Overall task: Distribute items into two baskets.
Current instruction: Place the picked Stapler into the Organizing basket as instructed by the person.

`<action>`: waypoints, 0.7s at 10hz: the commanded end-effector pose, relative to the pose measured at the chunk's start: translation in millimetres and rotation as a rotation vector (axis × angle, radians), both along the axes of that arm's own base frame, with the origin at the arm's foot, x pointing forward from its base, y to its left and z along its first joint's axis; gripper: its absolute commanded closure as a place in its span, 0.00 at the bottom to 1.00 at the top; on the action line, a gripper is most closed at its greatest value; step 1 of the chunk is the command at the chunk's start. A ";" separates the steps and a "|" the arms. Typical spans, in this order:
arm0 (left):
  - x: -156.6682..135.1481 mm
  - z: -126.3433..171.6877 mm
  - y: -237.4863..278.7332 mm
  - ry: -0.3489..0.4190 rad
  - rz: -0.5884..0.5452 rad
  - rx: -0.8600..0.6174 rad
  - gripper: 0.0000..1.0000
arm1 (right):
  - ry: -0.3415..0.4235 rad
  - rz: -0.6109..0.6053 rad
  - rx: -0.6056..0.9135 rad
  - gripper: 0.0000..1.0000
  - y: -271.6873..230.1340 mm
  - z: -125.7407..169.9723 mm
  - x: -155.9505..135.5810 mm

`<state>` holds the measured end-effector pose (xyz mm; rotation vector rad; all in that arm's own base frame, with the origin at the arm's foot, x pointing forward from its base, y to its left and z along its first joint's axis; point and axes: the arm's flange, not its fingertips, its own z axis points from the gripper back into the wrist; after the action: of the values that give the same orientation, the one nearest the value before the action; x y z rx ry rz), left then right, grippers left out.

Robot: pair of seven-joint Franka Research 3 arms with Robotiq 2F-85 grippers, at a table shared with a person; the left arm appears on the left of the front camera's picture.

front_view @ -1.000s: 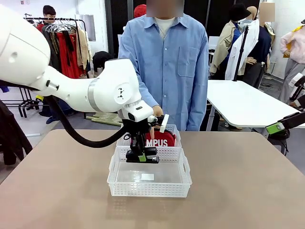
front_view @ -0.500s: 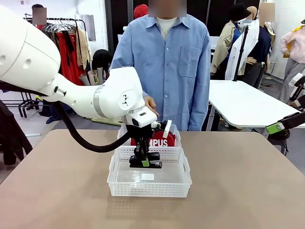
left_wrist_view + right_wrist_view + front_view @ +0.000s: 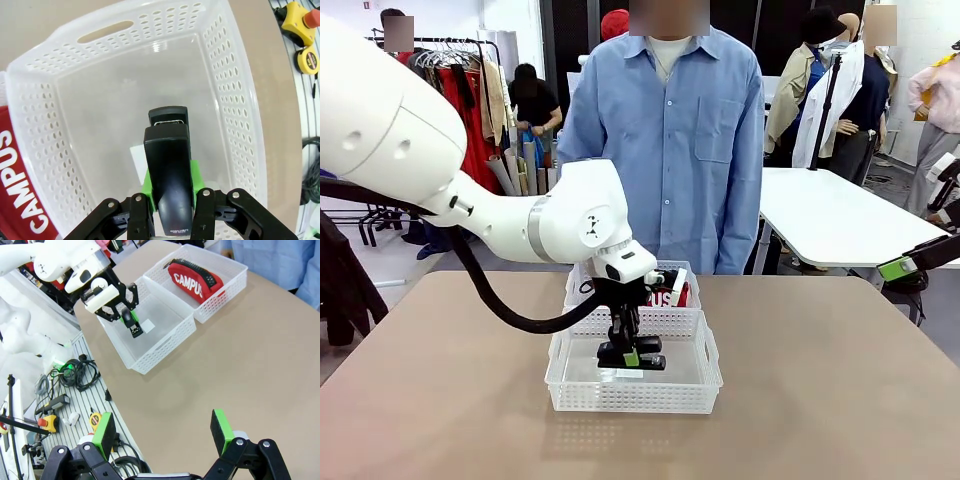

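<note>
My left gripper (image 3: 632,357) is down inside the nearer white basket (image 3: 633,402), shut on the small black stapler (image 3: 631,349). In the left wrist view the stapler (image 3: 168,180) sits between the green pads (image 3: 197,176), just above that basket's floor (image 3: 120,105). The red "CAMPUS" pouch (image 3: 666,296) lies in the farther basket (image 3: 686,268), directly behind. From the right wrist view I see the pouch (image 3: 194,281), the stapler (image 3: 133,325) held by the left gripper (image 3: 126,316), and both baskets side by side. My right gripper (image 3: 162,432) hangs open over bare table, far from them.
A person in a blue shirt (image 3: 670,130) stands at the far edge behind the baskets. A white label (image 3: 136,156) lies on the near basket's floor. Cables and tools (image 3: 70,385) sit on a slatted shelf beside the table edge. A white table (image 3: 830,215) stands at back right.
My left gripper has come down and slightly right with the stapler, from above the near basket's back rim into the basket. The person's hand near the pouch has withdrawn.
</note>
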<state>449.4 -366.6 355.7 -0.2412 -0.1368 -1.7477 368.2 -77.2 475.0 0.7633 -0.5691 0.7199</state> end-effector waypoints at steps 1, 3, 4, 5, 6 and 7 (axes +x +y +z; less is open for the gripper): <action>1.8 -5.8 -5.3 0.002 0.015 0.015 0.95 | -0.008 0.001 0.013 0.00 0.9 1.1 0.3; -1.0 -17.3 -10.6 0.014 0.031 0.032 0.95 | -0.008 0.001 0.013 0.00 0.9 1.1 0.3; -3.6 -20.4 -11.8 0.001 0.035 0.038 0.95 | -0.008 0.001 0.013 0.00 0.9 1.1 0.3; -5.0 -23.3 -12.9 0.002 0.037 0.042 0.95 | -0.008 0.001 0.013 0.00 0.9 1.1 0.3; -5.3 -25.7 -13.9 0.006 0.038 0.047 0.95 | -0.008 0.001 0.013 0.00 0.9 1.1 0.3; -3.7 -23.6 -15.0 0.005 0.038 0.048 0.95 | -0.008 0.001 0.013 0.00 0.9 1.1 0.3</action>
<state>443.6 -380.2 328.0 -0.2262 -0.0878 -1.7194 368.2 -77.2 475.0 0.7633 -0.5691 0.7199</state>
